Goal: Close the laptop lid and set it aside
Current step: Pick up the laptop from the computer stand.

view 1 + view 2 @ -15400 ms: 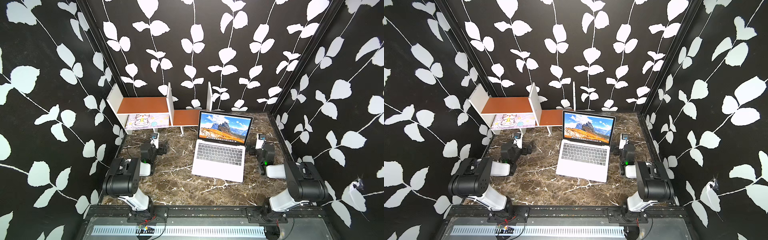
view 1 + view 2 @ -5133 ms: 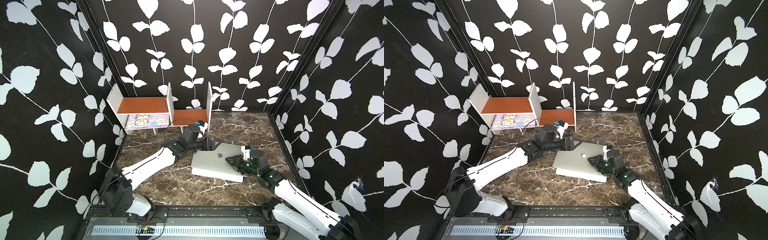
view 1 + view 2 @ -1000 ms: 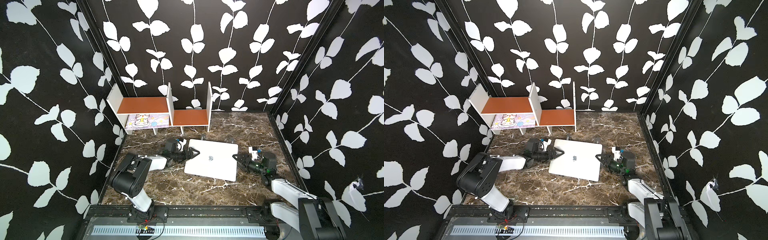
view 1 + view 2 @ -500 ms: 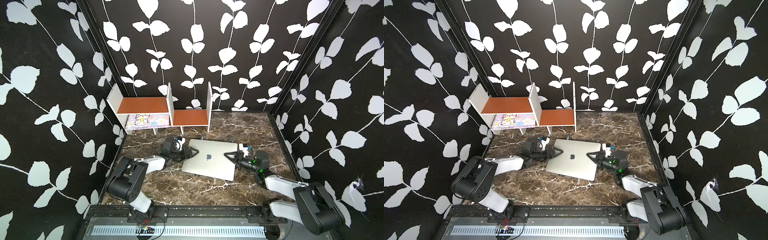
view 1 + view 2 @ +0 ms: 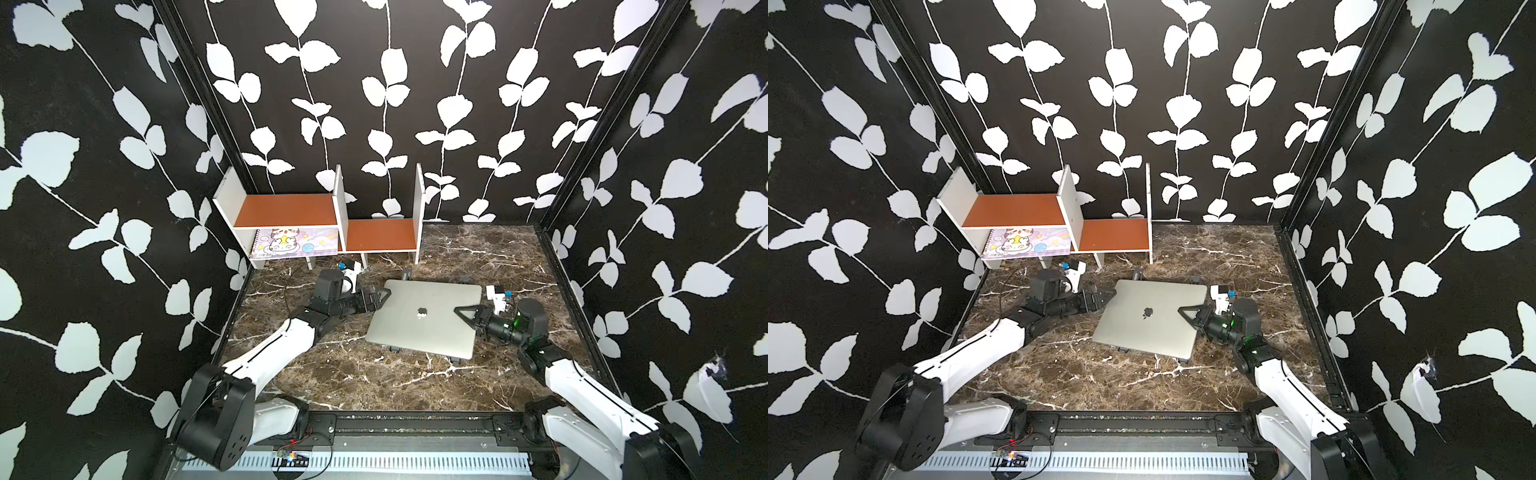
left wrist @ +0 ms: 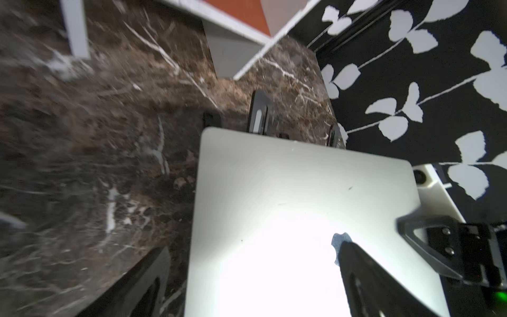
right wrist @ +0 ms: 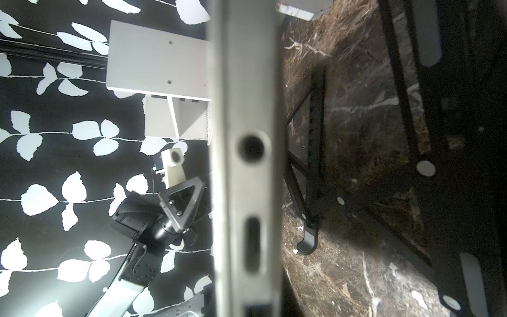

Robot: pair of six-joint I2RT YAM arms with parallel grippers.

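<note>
Close-up laptop [image 7: 244, 82] side edge, round port [image 7: 251, 148] and slot [image 7: 251, 244], black stand [image 7: 315, 153] beneath, marble tabletop [image 7: 356, 109]

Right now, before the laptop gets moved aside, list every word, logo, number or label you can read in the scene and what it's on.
Apple logo, a mark with no letters: centre of the lid of the closed laptop.
Print on the cartoon-cat notebook cover, under the shelf: too small to read.
No other words or numbers are legible in any view.
</note>
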